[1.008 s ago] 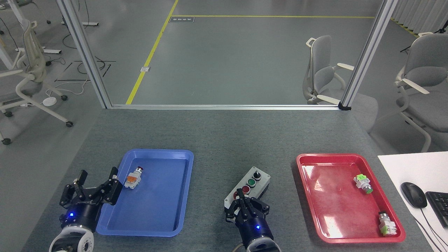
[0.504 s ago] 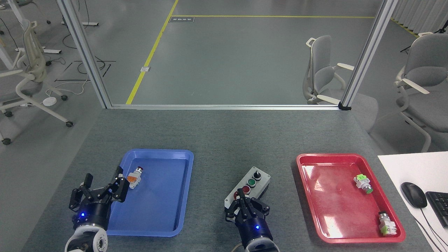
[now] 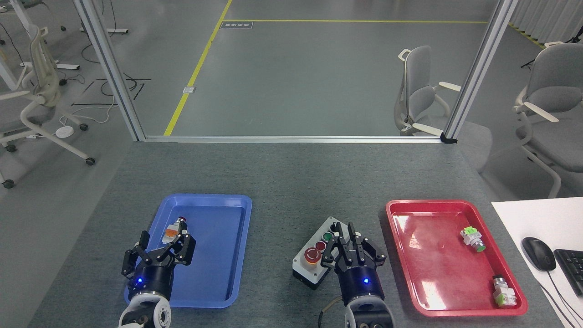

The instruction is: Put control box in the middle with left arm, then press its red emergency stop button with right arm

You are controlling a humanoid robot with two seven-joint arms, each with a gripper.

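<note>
The control box (image 3: 324, 255), light grey on a black base, lies slantwise on the dark-grey tabletop (image 3: 282, 182) between the two trays. Its red emergency stop button (image 3: 312, 255) shows uncovered at the near left end, with the small red button, green button and black knob in a row beyond it. My right gripper (image 3: 345, 228) hovers over the box's right side, to the right of the big button, its fingers drawn close together and holding nothing. Above the blue tray's left part, my left gripper (image 3: 165, 238) is open and holds nothing.
A small loose switch (image 3: 173, 229) with a white-and-orange body lies in the blue tray (image 3: 227, 255), just beyond my left fingers. The red tray (image 3: 423, 255) holds one green-tipped and one black-tipped switch. A mouse (image 3: 538, 253) and keyboard sit on a white desk at right.
My right gripper has come off the big red button and shifted right and farther, uncovering it. My left gripper has moved right, from beside the blue tray to over it.
</note>
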